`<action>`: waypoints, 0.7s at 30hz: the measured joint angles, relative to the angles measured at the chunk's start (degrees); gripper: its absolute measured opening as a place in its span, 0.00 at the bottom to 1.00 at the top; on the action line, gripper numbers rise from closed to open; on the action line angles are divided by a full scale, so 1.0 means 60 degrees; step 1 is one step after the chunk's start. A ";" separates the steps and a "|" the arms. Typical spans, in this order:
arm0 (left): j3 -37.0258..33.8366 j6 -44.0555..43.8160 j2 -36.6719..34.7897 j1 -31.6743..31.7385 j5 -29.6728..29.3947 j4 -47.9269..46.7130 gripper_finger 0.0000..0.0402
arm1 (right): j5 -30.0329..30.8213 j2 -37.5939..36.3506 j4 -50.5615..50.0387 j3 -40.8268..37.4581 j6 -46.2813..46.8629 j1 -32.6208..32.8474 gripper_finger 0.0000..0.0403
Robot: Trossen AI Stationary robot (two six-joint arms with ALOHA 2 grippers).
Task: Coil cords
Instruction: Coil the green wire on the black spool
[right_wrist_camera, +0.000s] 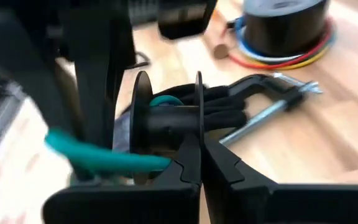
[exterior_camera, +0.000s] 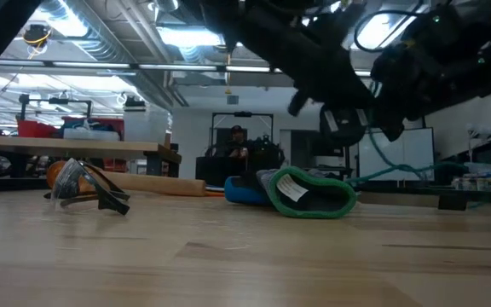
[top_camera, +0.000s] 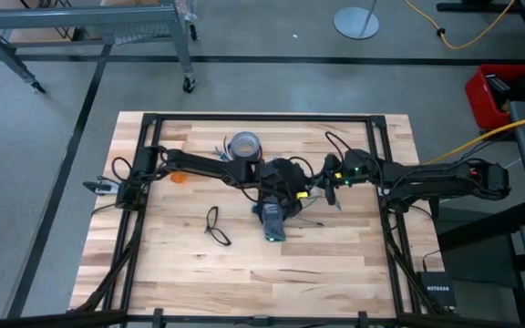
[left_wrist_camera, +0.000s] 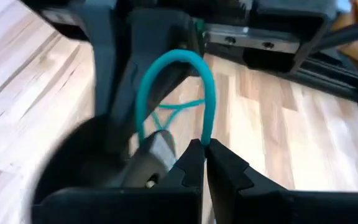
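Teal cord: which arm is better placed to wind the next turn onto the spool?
Left, probably. The left gripper pinches the cord at its loop and can lead it, while the right gripper seems to clamp the spool and should steady it.

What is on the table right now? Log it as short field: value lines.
left pincer: mid-table, shut on the teal cord
right pincer: facing it, shut on the spool rim
teal cord: arched loop, partly wound on the spool
safety glasses: lying flat, untouched
glove: below the pincers
tape roll: far side of the table
clamp: beside the glove
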 joint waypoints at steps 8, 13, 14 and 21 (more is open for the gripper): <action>-0.0003 0.0283 -0.0874 0.0049 -0.0023 -0.1843 0.00 | -0.0140 -0.0069 0.0039 0.0001 0.0096 0.0000 0.00; -0.0003 0.0472 -0.1242 0.0041 -0.0039 -0.2732 0.00 | -0.0705 -0.0219 0.0221 0.0001 0.0104 0.0000 0.00; -0.0003 0.0469 -0.1297 0.0045 -0.0039 -0.2921 0.00 | -0.0831 -0.0280 0.0271 0.0001 0.0101 0.0000 0.00; -0.0003 0.0537 -0.1401 -0.0024 -0.0069 -0.3995 0.00 | -0.1126 -0.0848 0.0327 0.0000 0.0334 -0.0001 0.00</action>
